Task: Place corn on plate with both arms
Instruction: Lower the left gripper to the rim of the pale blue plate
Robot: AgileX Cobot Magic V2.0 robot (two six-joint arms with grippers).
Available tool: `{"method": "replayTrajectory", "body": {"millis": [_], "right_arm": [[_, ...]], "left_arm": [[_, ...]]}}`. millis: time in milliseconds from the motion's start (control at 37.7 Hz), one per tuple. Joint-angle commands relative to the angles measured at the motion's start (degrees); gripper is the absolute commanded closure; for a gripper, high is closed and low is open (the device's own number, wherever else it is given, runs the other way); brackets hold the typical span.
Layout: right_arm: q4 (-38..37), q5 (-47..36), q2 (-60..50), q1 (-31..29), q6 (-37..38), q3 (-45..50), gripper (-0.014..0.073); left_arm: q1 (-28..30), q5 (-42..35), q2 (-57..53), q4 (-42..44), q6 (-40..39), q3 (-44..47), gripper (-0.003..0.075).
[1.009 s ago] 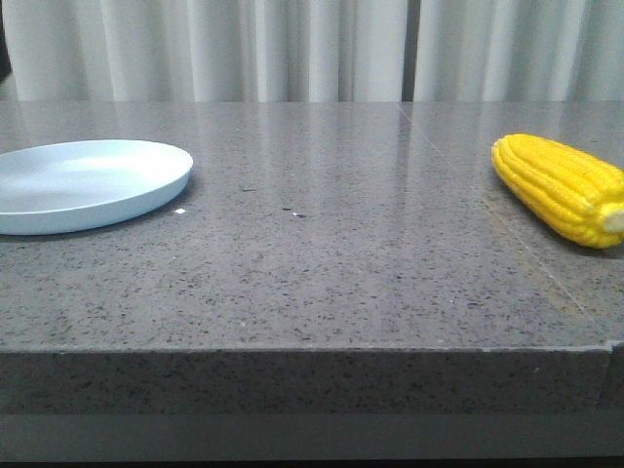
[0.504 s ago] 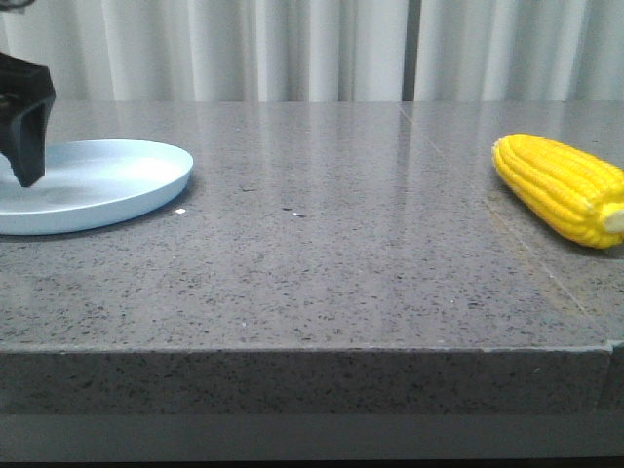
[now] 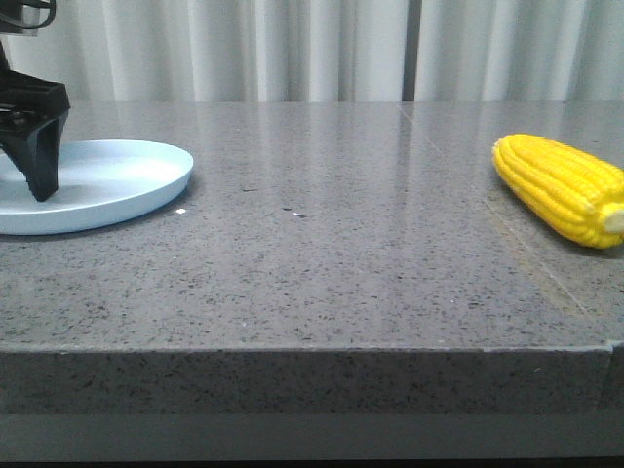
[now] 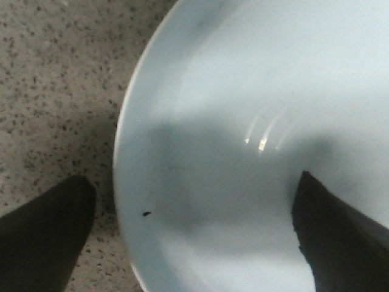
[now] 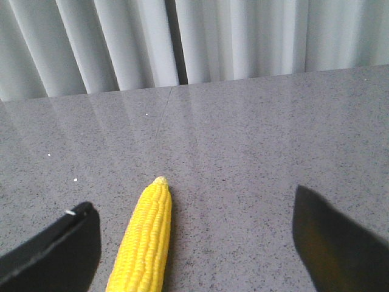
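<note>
The plate (image 3: 93,185) lies at the tabletop's (image 3: 341,253) left. The corn (image 3: 561,188) lies far right, well apart. The left pincer (image 3: 39,146) hangs over the plate.

Surface finishes observed
Table (image 3: 341,244): polished speckled stone (faintly reflective); plate (image 3: 146,185): smooth, glossy; corn (image 3: 561,187): shiny, ridged kernels.

Bright yellow corn (image 3: 561,187), pale blue plate (image 3: 117,190), grey speckled table (image 3: 341,253).

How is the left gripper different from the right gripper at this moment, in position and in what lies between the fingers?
The left gripper straddles the plate rim, one finger outside it; the right gripper sits over bare table, with nothing between its fingers. The front view shows only the left one. Both are open, holding nothing.
</note>
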Motion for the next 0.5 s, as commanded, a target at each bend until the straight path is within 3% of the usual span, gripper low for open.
{"method": "replayTrajectory", "body": {"millis": [0,133,265,478], "right_arm": [[-0.1,-5.0,0.8,-0.4,-0.5,-2.0,-0.0068],[-0.1,-5.0,0.8,-0.4,-0.5,-2.0,-0.0068],[-0.1,-5.0,0.8,-0.4,-0.5,-2.0,-0.0068],[-0.1,-5.0,0.8,-0.4,-0.5,-2.0,-0.0068]], "left_arm": [[0.0,-0.9,-2.1,0.0,-0.7,-1.7,0.0253],[0.0,-0.9,-2.1,0.0,-0.7,-1.7,0.0429],[0.0,-0.9,-2.1,0.0,-0.7,-1.7,0.0555],[0.0,-1.4,-2.1,0.0,-0.7,-1.7,0.0705]]}}
